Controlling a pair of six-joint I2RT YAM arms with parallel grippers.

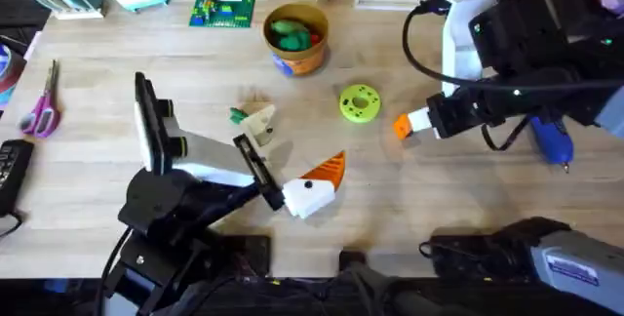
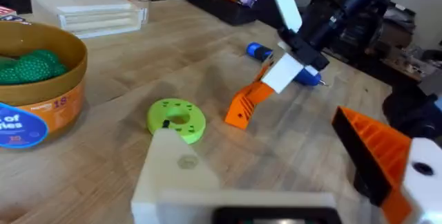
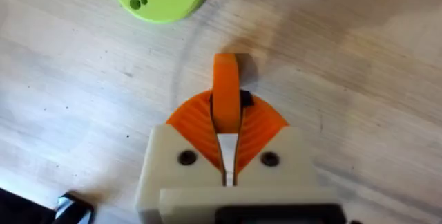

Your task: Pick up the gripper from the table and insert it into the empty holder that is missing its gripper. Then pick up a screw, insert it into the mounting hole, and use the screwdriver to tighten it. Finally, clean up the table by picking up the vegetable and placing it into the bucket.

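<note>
Progress check from my remote seat: we're in step one, and nothing is finished yet. The right pincer (image 1: 409, 123) is clamped on the gripper (image 3: 226, 79), that loose orange wedge, just to the right of the lime-green disc (image 1: 359, 102) and low over the counter (image 1: 458, 209). I can't tell if the wedge is touching the wood.

The left pincer (image 1: 297, 145) sits down-left of the disc, spread wide with nothing in it. One of its fingers wears its orange pad and the other is the bare white holder (image 1: 260, 124). So the insertion has yet to be done, and the wedge is well apart from the holder.

Left after that are the screw, the tightening and the cleanup. The blue screwdriver (image 1: 551, 140) lies far right of the disc, untouched as far as I can judge. The vegetable (image 1: 237, 114) is on the counter far left of the disc, beside the holder. The bucket (image 1: 295, 35) stands up-left of the disc with other green stuff inside. I can't pick out a screw anywhere.

View differences:
- The right wrist cam looks straight down the wedge and shows it pinched edge-on between the ribbed pads. Overhead it's just an orange blob.
- The left wrist cam shows the wedge hanging tilted below the right pincer, with the bare holder up close.
- The overhead is what shows me the vegetable.
</note>
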